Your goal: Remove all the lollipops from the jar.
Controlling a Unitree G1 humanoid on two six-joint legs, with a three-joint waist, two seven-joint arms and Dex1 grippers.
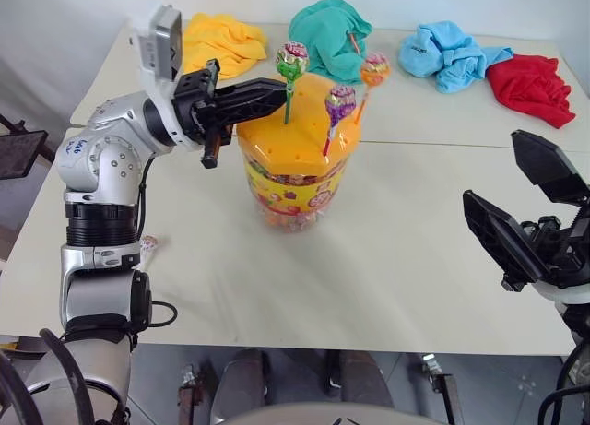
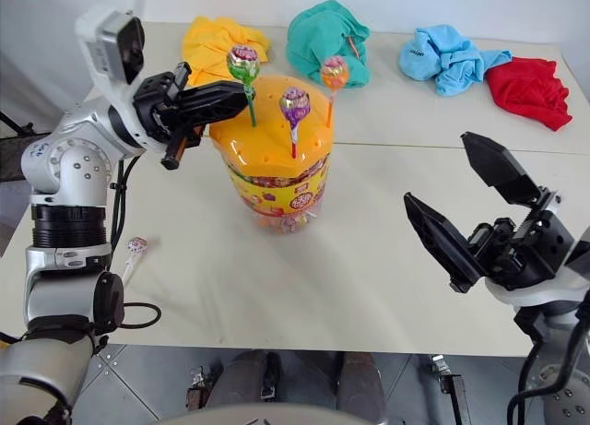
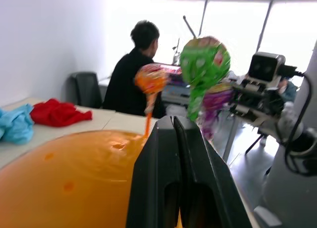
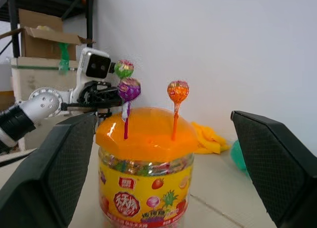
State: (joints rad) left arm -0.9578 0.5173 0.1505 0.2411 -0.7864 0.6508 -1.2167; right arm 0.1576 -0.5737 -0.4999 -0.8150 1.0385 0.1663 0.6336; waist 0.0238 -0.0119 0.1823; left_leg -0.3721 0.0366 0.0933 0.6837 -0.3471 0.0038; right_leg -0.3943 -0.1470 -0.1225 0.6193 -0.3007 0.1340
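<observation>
The left gripper [image 1: 275, 91] has its jaws shut beside the green lollipop's [image 1: 291, 62] stick, with nothing between them. The right gripper [image 2: 470, 199] hangs released, well apart. The jar [image 1: 291, 181] stands mid-worktop [image 1: 396, 259]; a fourth lollipop [image 2: 135, 247] lies half-hidden by the left arm. Behind it lie crumpled cloths [image 1: 442, 52].

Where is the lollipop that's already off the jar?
The small pink-wrapped lollipop on its white stick lies on the white table, left of the clear orange-lidded jar, beside the robot's left arm.
</observation>
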